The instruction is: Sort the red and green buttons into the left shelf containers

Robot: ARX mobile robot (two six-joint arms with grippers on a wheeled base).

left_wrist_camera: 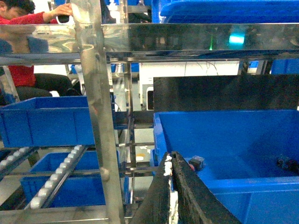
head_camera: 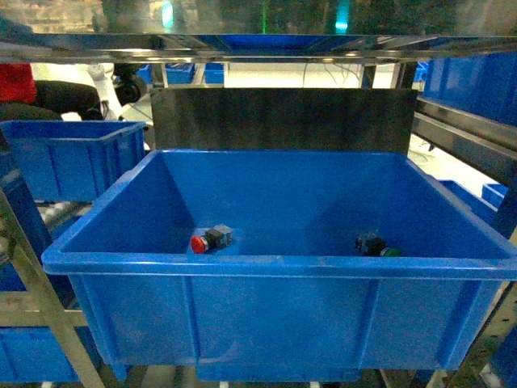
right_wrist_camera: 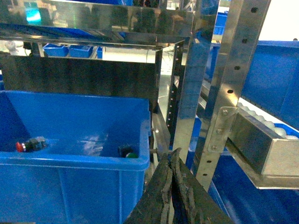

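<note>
Apparently nothing is sorted yet: the red button (head_camera: 208, 239) and green button (head_camera: 374, 245) lie apart in the big blue tub (head_camera: 266, 263). Left end effector (left_wrist_camera: 172, 161) and right end effector (right_wrist_camera: 171, 156) are clenched, empty, outside it.

Blue tub (head_camera: 275, 291); 1 button (head_camera: 210, 239) with a red cap and grey-black body, 1 dark button (head_camera: 374, 245) capped green; black backboard (head_camera: 283, 120).

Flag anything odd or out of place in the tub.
Nothing stands out. The red button and green button lie on their sides, well apart, on the floor of the tub. No spill or damage shows. Both grippers sit shut outside the tub.
</note>
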